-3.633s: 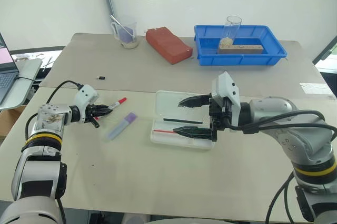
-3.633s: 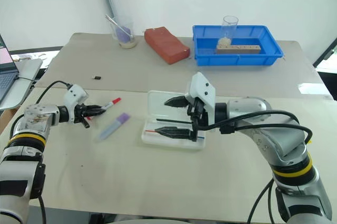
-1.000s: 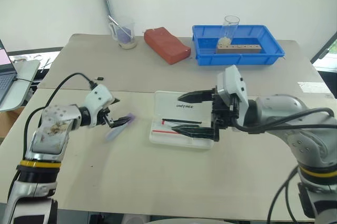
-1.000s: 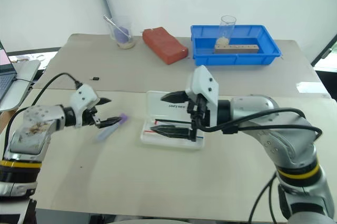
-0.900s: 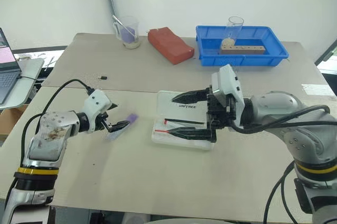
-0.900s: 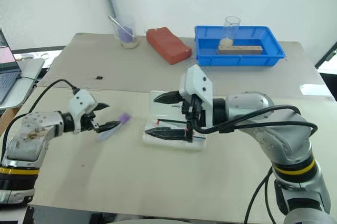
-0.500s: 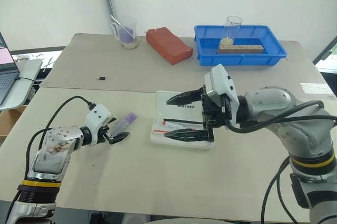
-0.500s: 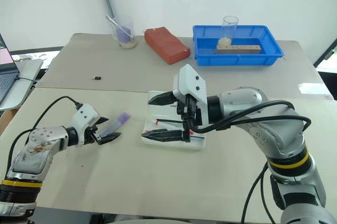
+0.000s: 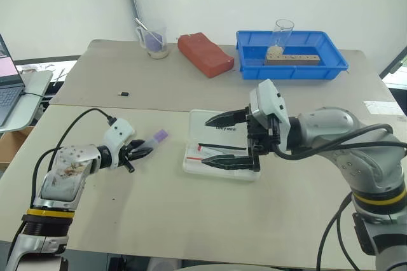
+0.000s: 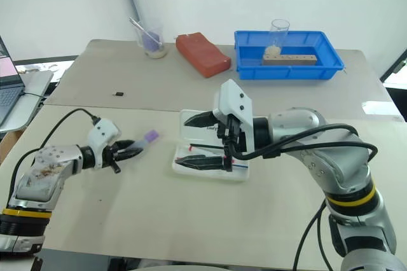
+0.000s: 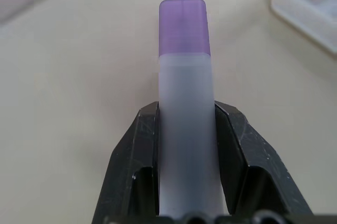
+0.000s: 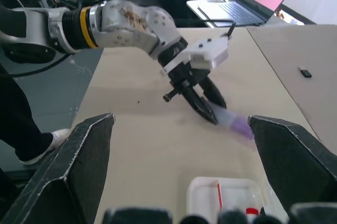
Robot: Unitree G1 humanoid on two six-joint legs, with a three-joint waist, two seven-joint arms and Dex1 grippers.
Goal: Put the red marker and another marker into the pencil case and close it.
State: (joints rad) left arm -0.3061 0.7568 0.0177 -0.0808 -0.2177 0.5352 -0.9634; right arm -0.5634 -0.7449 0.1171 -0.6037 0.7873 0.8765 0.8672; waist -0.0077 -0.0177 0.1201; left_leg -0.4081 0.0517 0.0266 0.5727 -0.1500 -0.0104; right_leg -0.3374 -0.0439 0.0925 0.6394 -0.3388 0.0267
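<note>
Both arms are silver-grey metal with rounded joint housings. A yellow-and-black ring bands each forearm. Black cables loop along the outside of the arms to the wrists. Each wrist carries a white angular block. The left hand (image 9: 141, 151) and right hand (image 9: 220, 140) each have two tapered black fingers (image 11: 131, 167). Brown scuffs mark the left forearm.

Your flat white plastic pencil case (image 9: 206, 119) lies open on the table, lid back at twelve o'clock with small black lettering on it. In its tray lies the slim white-barrelled, red-capped marker (image 9: 212, 147), cap toward three o'clock. At nine o'clock from the case, you have the chunky pale-lavender highlighter with the purple cap (image 11: 185, 82) clamped by its barrel, cap pointing toward the case.
</note>
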